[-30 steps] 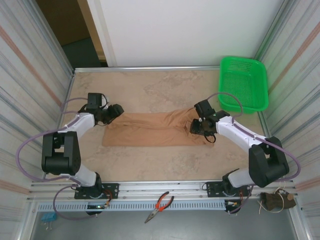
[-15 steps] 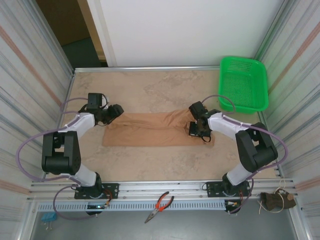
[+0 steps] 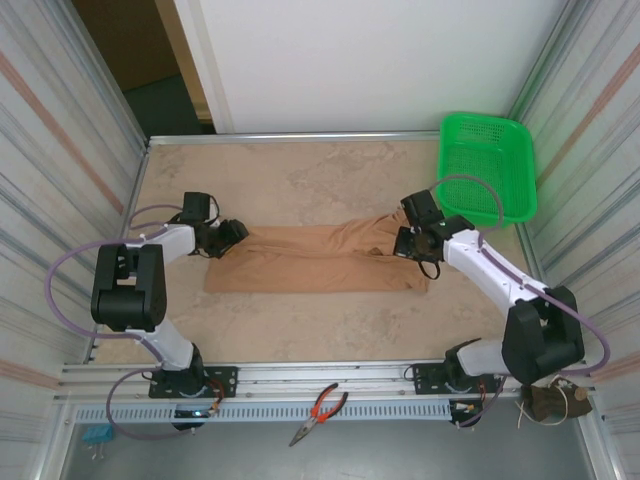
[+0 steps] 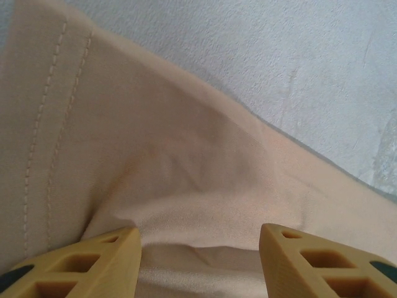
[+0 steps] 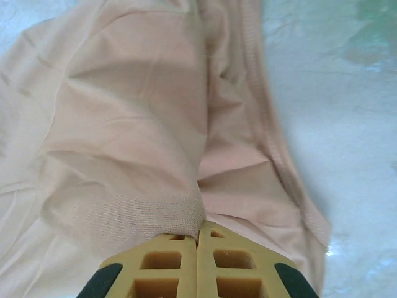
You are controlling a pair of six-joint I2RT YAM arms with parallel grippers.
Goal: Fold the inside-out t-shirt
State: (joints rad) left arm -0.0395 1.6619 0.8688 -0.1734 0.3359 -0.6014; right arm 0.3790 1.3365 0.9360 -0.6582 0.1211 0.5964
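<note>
- In the top view the inside-out t-shirt (image 3: 320, 258) lies as a long tan band across the middle of the table (image 3: 300, 180), running from one gripper to the other.
- The left gripper (image 3: 236, 234) sits at the shirt's left end, in the left half of the frame. In the left wrist view its yellow fingers (image 4: 93, 261) stand well apart at the bottom edge, released, with a soft fold of cloth lying between them and a stitched hem running up the left side.
- The right gripper (image 3: 408, 243) sits at the shirt's right end, where the cloth is bunched and pulled toward the upper right.
- In the right wrist view its fingers (image 5: 167, 267) are pressed together, clenched on a ribbed edge of the shirt that rises in a wrinkled mound above them.
- A green mesh basket (image 3: 485, 120) stands in the upper right of the top view, at the table's far corner, apart from the shirt and just beyond the right arm's cable loop. We see its mesh floor from wall to wall.
- Red-handled pliers (image 3: 322, 410) lie on the rail at the bottom centre of the frame.
</note>
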